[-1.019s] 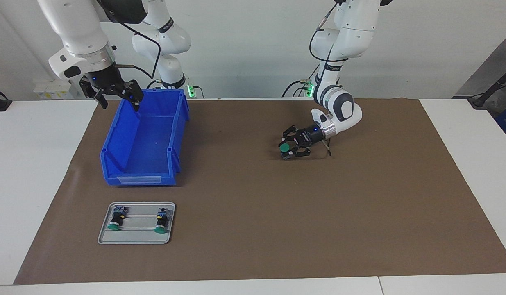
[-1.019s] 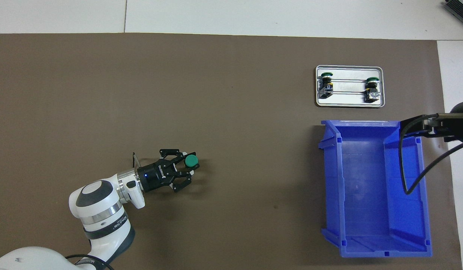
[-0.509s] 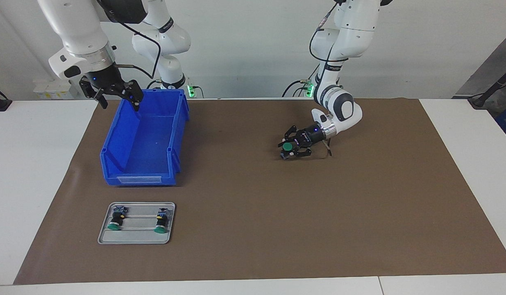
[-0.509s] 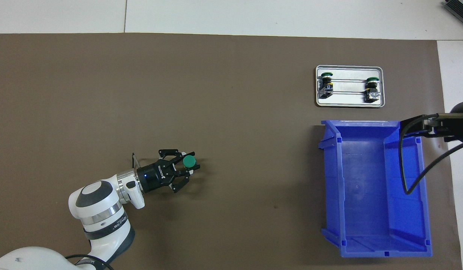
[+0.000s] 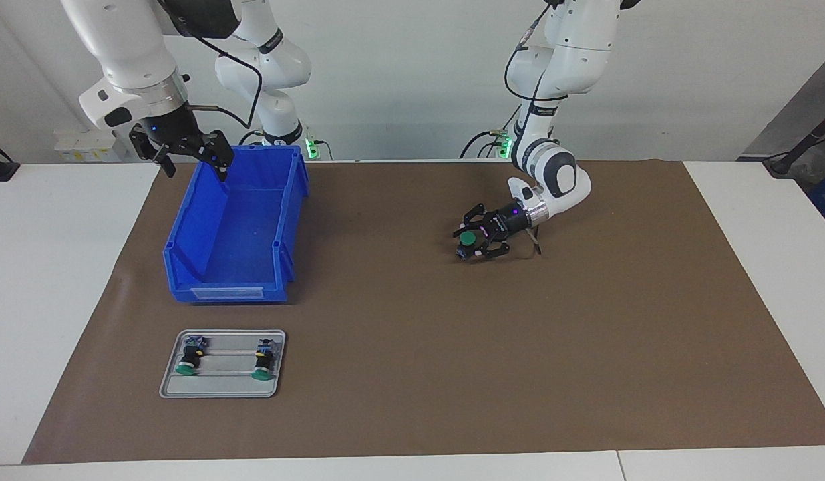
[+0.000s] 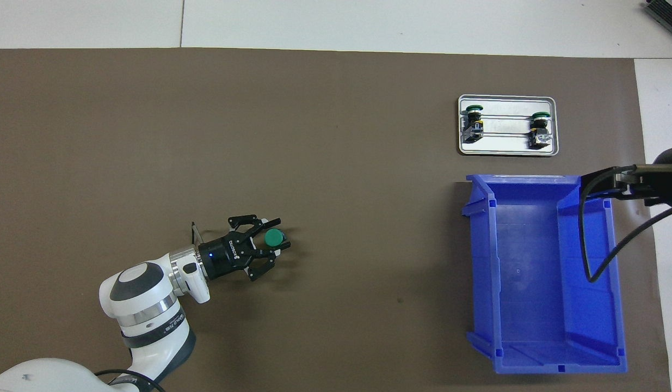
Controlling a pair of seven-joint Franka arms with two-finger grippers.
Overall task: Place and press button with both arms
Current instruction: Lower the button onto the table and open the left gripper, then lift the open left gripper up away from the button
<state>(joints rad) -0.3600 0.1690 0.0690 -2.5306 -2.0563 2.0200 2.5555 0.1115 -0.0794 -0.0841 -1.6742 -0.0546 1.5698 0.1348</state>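
Observation:
The button (image 5: 467, 238) (image 6: 273, 238) stands on the brown mat with its green cap up, toward the left arm's end of the table. My left gripper (image 5: 468, 243) (image 6: 277, 237) lies low and nearly level around it, open, one finger on either side with a small gap to the cap. Over the blue bin's (image 5: 233, 288) (image 6: 481, 256) end farthest from the robots hangs my right gripper (image 5: 193, 164), open and holding nothing. The right arm waits there, and only its edge (image 6: 629, 182) shows in the overhead view.
A grey tray (image 5: 220, 393) (image 6: 507, 153) sits on the mat, farther from the robots than the bin. Two more green-capped buttons (image 5: 188, 361) (image 5: 262, 366) lie in it on their sides. The bin holds nothing. White table borders the mat.
The left gripper's fingers have spread apart from the button's sides, and the button has stayed upright on the mat. The right arm has not moved.

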